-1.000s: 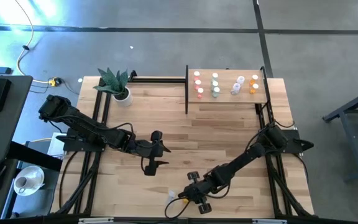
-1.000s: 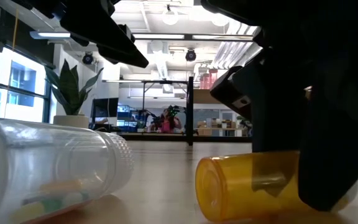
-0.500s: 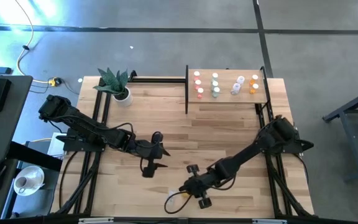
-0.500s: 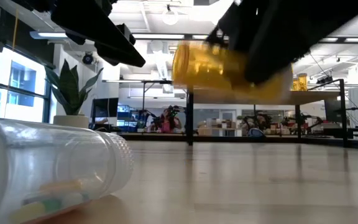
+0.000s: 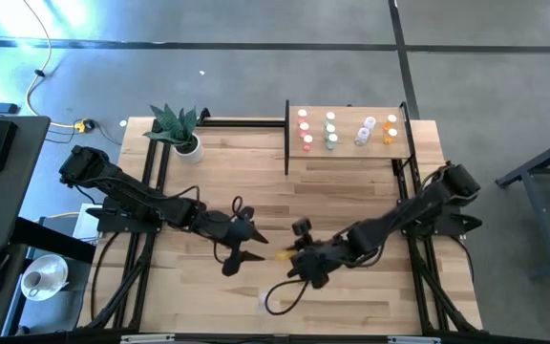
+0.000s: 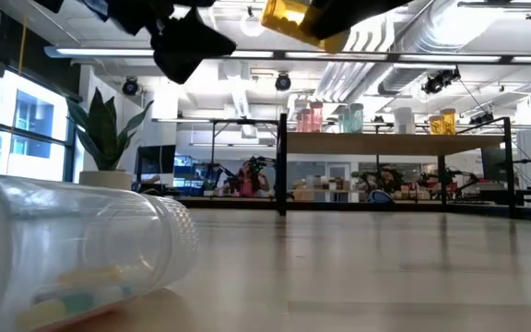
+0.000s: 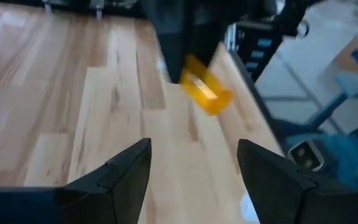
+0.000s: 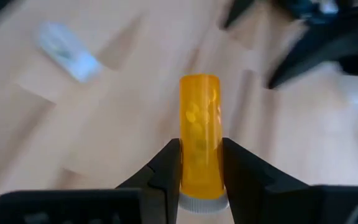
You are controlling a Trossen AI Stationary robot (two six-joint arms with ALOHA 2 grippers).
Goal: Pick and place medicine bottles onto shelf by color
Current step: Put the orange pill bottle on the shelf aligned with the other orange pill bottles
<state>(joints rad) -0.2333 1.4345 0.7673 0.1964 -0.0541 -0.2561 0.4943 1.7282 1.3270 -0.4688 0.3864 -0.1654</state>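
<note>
Looking straight down in the high view: right gripper (image 5: 294, 256) out over the middle of the table (image 5: 351, 201), clamped on an orange bottle (image 5: 282, 255) that sticks out sideways toward the left arm. Left gripper (image 5: 246, 245) close by, its fingers spread wide and holding nothing. Shelf (image 5: 349, 141) at the table's far edge, carrying standing bottles grouped by colour: pink bottles (image 5: 304, 129), green bottles (image 5: 330, 130), clear bottles (image 5: 365, 132), orange bottles (image 5: 390, 129). Potted plant (image 5: 179, 129) at the far left corner, well apart from both grippers.

From table height in the low view: orange bottle (image 6: 302, 20) held high, lying nearly level in the air, well clear of the tabletop. Clear bottle (image 6: 76, 249) on its side on the wood, very near the camera, with coloured pills visible inside. Shelf (image 6: 376, 144) far behind with its row of bottles on top, plant (image 6: 107, 138) off to the side.

Left wrist view: both dark fingers (image 7: 126, 177) set far apart with bare planks between them; orange bottle (image 7: 205, 93) ahead, pinched at one end by the other arm's dark fingers, blurred.

Right wrist view: orange bottle (image 8: 199, 140) gripped between the two fingers (image 8: 166, 171) near its white cap, body pointing away from the wrist; clear bottle (image 8: 67, 46) lying on the table beyond, blurred
</note>
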